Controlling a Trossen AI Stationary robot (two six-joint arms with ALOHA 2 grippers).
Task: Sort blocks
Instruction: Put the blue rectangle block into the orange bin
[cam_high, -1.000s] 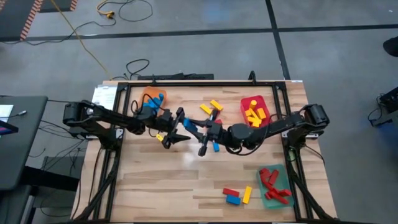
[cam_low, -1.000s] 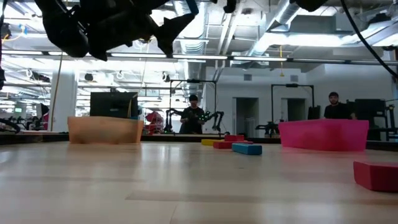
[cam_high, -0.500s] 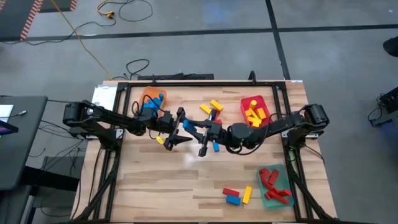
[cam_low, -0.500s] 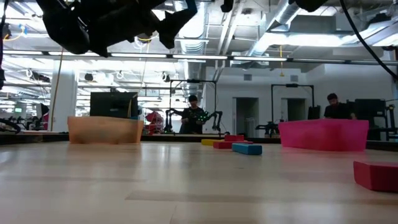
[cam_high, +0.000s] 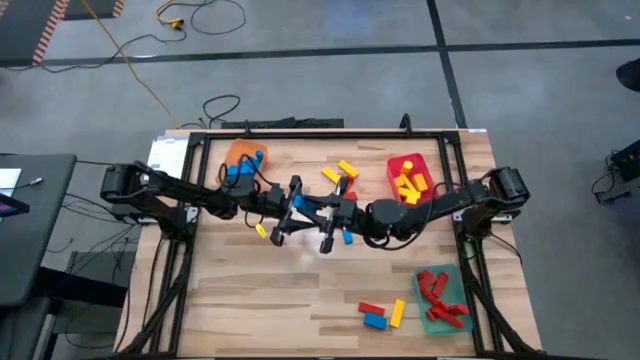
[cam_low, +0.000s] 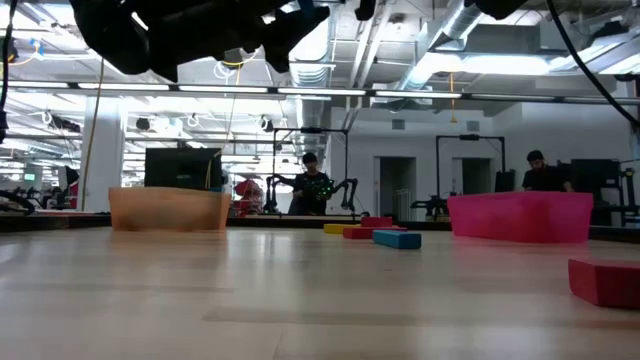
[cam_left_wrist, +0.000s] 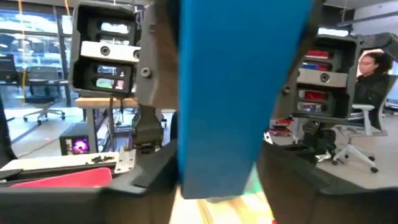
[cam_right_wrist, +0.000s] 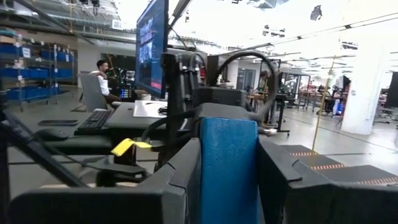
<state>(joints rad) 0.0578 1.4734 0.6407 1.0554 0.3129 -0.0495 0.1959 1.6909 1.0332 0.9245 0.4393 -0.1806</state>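
An orange tray (cam_high: 241, 155), a red tray (cam_high: 408, 165) and a green tray (cam_high: 433, 318) sat on the wooden tabletop (cam_high: 250, 290). A yellow cable (cam_high: 130, 62) crossed the grey floor (cam_high: 540, 100) behind.

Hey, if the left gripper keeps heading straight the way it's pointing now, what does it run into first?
Most likely the blue block that the right gripper holds upright between its fingers. The left gripper points right at it, fingers either side; whether they touch it is unclear.

Two slim black jointed arms (cam_high: 180, 192) with bulky rounded joints and thin dark cables; each ends in flat, dark, angular fingers (cam_right_wrist: 180, 180).
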